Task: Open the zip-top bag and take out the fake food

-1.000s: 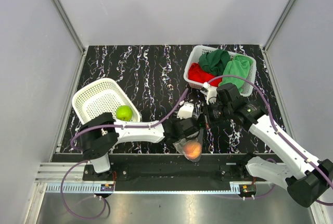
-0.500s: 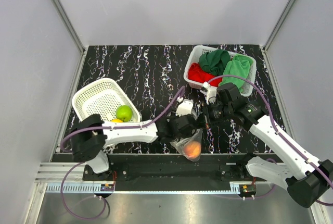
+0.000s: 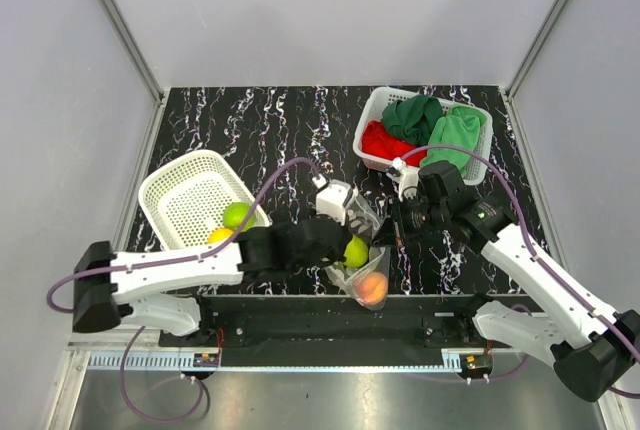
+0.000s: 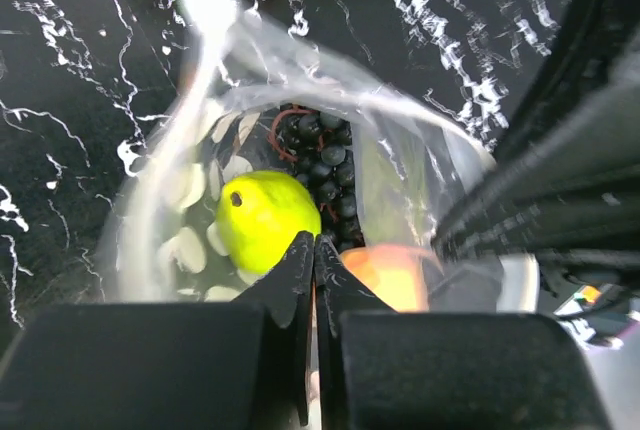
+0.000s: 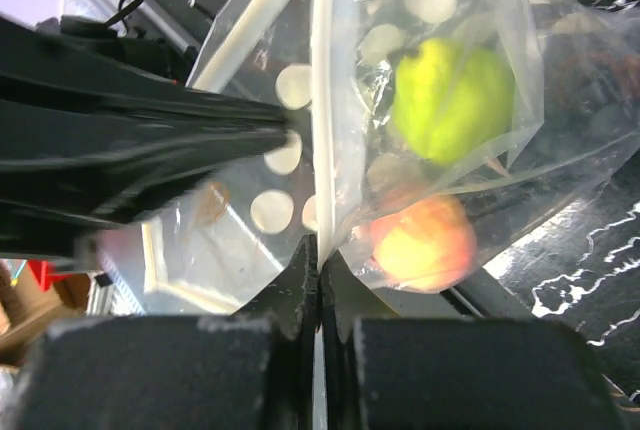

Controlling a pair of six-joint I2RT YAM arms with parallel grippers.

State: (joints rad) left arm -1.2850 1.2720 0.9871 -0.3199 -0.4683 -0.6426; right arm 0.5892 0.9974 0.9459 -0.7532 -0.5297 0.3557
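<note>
The zip-top bag (image 3: 365,268), clear with white dots, hangs mouth-up near the table's front edge between both grippers. Inside it lie a green pear (image 3: 356,250) and an orange-pink peach (image 3: 372,288). In the left wrist view I look into the bag's open mouth (image 4: 300,110) at the pear (image 4: 265,218) and peach (image 4: 395,275). My left gripper (image 4: 315,242) is shut on the bag's near rim. My right gripper (image 5: 320,245) is shut on the white zip strip (image 5: 322,100), with the pear (image 5: 450,95) and peach (image 5: 425,240) behind the film.
A white basket (image 3: 175,165) at the left holds a green apple (image 3: 237,215) and a yellow fruit (image 3: 220,236). Another white basket (image 3: 372,110) at the back right holds red and green cloths (image 3: 415,120). The table's front rail runs just below the bag.
My left gripper went from open to shut at the bag's mouth, and its arm swung its elbow out to the left. The green pear in the bag now shows. The right arm held still.
</note>
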